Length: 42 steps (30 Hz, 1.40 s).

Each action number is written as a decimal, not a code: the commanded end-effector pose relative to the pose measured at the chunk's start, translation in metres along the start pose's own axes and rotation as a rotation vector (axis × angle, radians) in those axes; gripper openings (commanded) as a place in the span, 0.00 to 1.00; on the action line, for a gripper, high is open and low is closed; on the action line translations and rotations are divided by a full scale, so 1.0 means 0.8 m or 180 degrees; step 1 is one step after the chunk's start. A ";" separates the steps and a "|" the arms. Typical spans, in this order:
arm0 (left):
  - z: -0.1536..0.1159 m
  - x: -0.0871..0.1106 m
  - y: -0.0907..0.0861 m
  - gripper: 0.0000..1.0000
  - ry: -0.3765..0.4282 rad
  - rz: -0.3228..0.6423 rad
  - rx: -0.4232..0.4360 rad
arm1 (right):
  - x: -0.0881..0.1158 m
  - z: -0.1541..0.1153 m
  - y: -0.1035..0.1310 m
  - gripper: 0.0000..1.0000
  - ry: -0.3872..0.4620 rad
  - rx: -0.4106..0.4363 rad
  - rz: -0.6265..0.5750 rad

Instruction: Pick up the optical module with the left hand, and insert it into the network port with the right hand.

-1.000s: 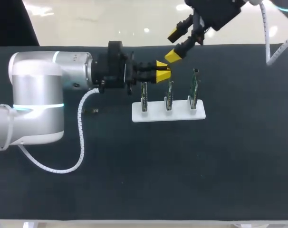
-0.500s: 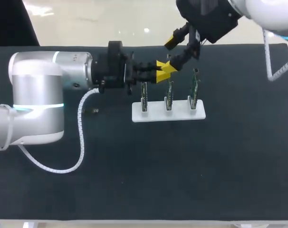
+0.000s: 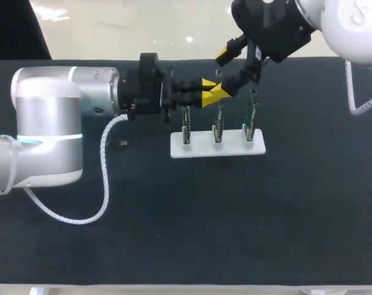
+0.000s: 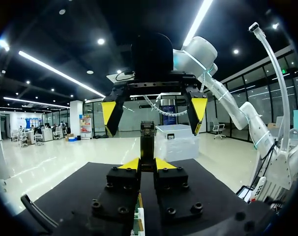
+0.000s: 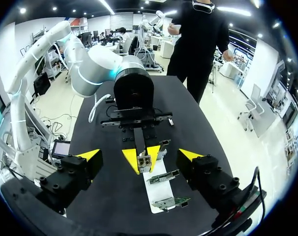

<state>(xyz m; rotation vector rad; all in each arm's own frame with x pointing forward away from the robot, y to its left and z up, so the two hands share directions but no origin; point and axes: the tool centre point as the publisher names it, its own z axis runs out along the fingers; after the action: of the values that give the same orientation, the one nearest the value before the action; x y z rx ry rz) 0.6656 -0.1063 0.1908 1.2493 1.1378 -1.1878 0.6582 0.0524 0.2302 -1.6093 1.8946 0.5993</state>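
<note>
From above, the left arm reaches level, well above the worktop's far-left part. The right arm comes in over the far edge. Their yellow tips crowd together above a holder, and the thing held there cannot be made out.

The wrist views settle it. The left fingers are closed on the module, a slim dark metal bar with square edges that juts straight out ahead of them. The right fingers stand wide open, 1 on each side of the module's free end and not touching it. In the right wrist view the module faces the camera end-on, a small silvery block with 2 openings, pinched between the left fingers' wedge-shaped tips. It hangs in the air above the holder, near the middle of the worktop's far edge.

The worktop is matte black and cloth-like. The holder is a flat white slab, smooth like plastic. It carries 3 thin green boards standing on edge in a row. A white coiled cable loops from the left arm's wrist. A small dark object lies left of the holder, too small to identify.
</note>
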 end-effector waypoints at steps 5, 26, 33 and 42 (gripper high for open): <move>0.000 0.001 0.001 0.00 -0.0003 0.0002 0.0000 | 0.002 -0.002 -0.002 1.00 -0.0030 -0.0021 -0.0029; 0.000 0.001 0.001 0.00 -0.0003 0.0002 0.0000 | -0.001 0.004 -0.002 0.64 -0.0016 0.0042 -0.0037; 0.000 0.001 0.001 0.00 -0.0003 0.0002 0.0000 | -0.004 0.008 -0.002 0.37 0.0002 0.0093 -0.0052; 0.000 0.001 0.001 0.00 -0.0003 0.0002 0.0000 | -0.001 0.005 0.001 0.38 0.0005 0.0096 -0.0041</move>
<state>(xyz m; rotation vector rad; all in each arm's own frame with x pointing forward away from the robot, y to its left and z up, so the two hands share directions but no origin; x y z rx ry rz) 0.6656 -0.1063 0.1908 1.2493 1.1378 -1.1878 0.6608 0.0573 0.2265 -1.6048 1.8813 0.5662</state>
